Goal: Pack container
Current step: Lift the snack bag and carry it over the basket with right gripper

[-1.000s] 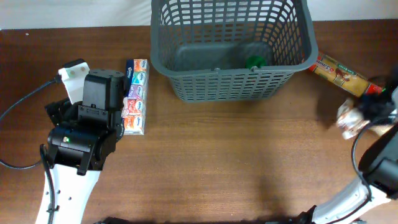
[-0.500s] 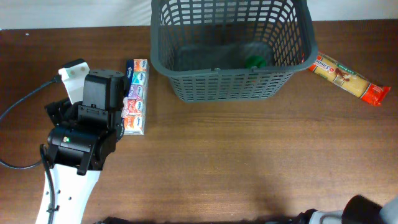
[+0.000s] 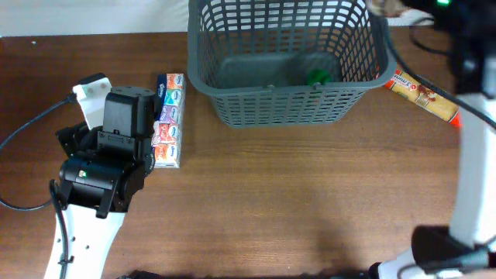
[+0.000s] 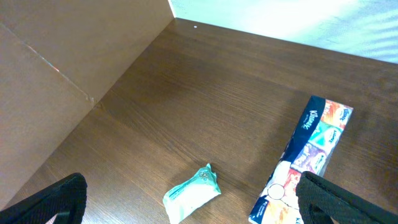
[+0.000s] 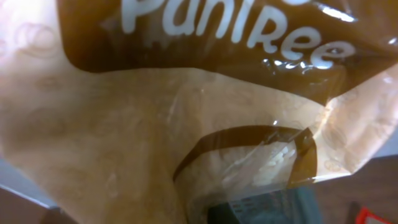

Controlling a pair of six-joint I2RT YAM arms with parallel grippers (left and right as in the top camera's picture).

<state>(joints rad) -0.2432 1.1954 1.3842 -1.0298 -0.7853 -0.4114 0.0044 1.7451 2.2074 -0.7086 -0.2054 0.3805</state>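
Overhead view, largest item?
— Container (image 3: 287,101): upright, mouth up, long axis running left to right. It sits just below and left of the right claw (image 3: 418,9), which hangs at its far right corner.
— Next?
— Bread bag (image 5: 186,124): fills the right wrist view and hides the fingers. It hangs clear of the worktop (image 3: 310,194), so the claw is judged clenched on it. Advice: move left over the mouth, lower, then let go gently.
— Last?
— Left claw (image 4: 193,205): released, holding nothing.

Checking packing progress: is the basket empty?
Not empty: a small green item lies on the base of the grey basket, near its right wall.
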